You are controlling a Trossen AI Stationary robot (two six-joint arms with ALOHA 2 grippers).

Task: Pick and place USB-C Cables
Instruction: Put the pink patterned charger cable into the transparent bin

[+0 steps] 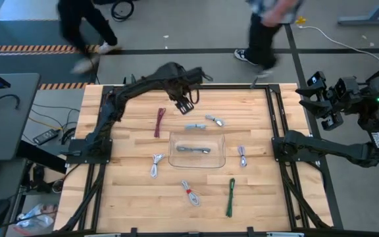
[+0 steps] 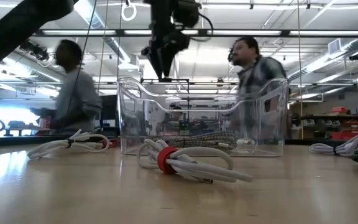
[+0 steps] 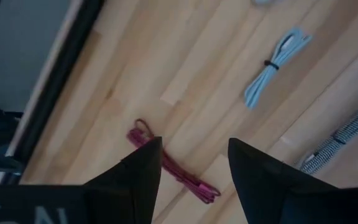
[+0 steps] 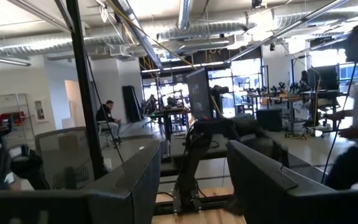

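1. Lying nearest the table's front edge: a green cable (image 1: 230, 189) and a white coil w/ red tie (image 1: 190, 193) – the low view shows that coil (image 2: 185, 163) close up, soft loops cinched at the tie.
2. Mid-table sits the clear tray (image 1: 220, 140) w/ one braided grey cable (image 1: 193, 149) already inside; white cables lie on either side of it, one to its left (image 1: 156, 164) and one to its right (image 1: 242, 156).
3. Farther back: dark red cable (image 1: 160, 122), grey-blue cable (image 1: 193, 126), silver cable (image 1: 215, 120), all loose on the wood.
4. Handling, my guess: cables are light, floppy, a bit slick; ends will droop. Best hold is across the bundled middle, near the tie, so strands stay together.
5. Left gripper (image 1: 185, 103) hovers above the far part of the table, between red and grey-blue cables. Wrist view shows its fingers (image 3: 138, 174) part open, nothing between them – red cable (image 3: 173, 168) lies on the wood below, grey-blue one (image 3: 272, 65) lies apart.
6. Right gripper (image 1: 321, 99) is parked off the table's right side, fingers (image 4: 129, 180) apart, holding nothing, facing the room.
7. People walk past beyond the far edge.
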